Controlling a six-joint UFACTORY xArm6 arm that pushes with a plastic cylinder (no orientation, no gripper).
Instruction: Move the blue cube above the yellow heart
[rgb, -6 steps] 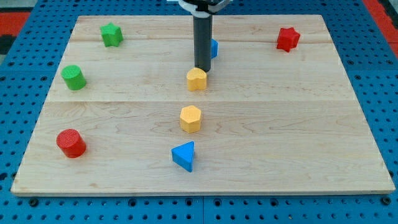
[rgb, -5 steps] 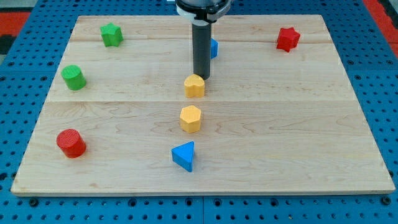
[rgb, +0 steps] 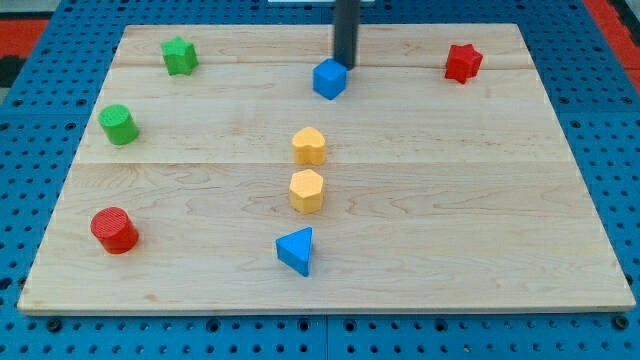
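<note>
The blue cube (rgb: 329, 78) sits near the view's top centre of the wooden board (rgb: 480, 200). The yellow heart (rgb: 310, 146) lies below it, slightly to the left, with a clear gap between them. My tip (rgb: 345, 65) is at the cube's upper right edge, touching or almost touching it. The dark rod rises from there out of the view's top.
A yellow hexagon (rgb: 307, 190) sits just below the heart. A blue triangle (rgb: 296, 250) lies lower still. A green star (rgb: 179, 55) and green cylinder (rgb: 118, 124) are at the left, a red cylinder (rgb: 114, 230) at lower left, a red star (rgb: 463, 62) at top right.
My tip has left the yellow heart and gone up to the blue cube's upper right. The heart has slid slightly down-left. The cube, earlier mostly hidden behind the rod, shows fully.
</note>
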